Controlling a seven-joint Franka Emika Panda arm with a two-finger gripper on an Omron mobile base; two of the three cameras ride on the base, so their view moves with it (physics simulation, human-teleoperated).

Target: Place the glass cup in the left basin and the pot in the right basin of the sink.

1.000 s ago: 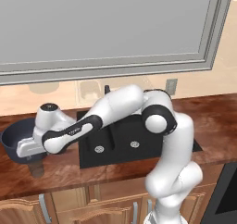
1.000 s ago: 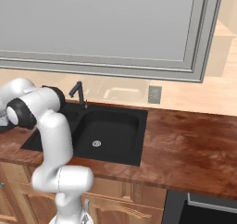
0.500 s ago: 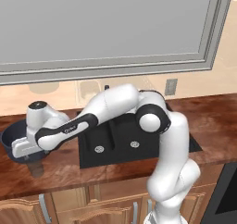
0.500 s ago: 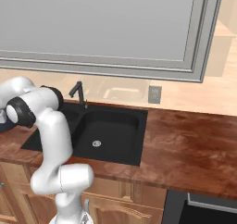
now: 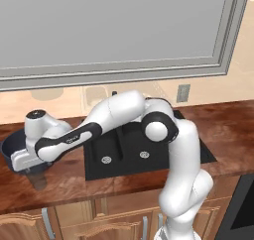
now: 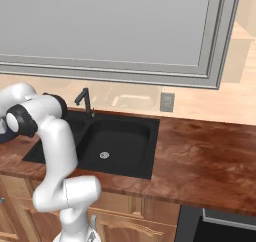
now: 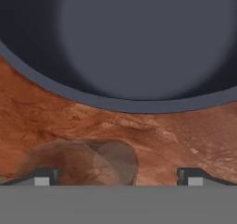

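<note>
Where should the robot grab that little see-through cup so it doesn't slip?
Probably from above, one finger on each side of the glass cup's round wall, near the rim. It has no handle and stands on the counter right beside the big pot, so a sideways reach looks cramped. The open claw already sits near it.

My own hand covered most of the pot (image 5: 9, 149) in the left base view, leaving just its dark left rim. The hand view cut the pot (image 7: 139, 42) off at the top and both sides. The glass cup (image 7: 81, 163) ran under the bottom edge there. My arm hid the left basin (image 6: 75, 128) from the right.
</note>
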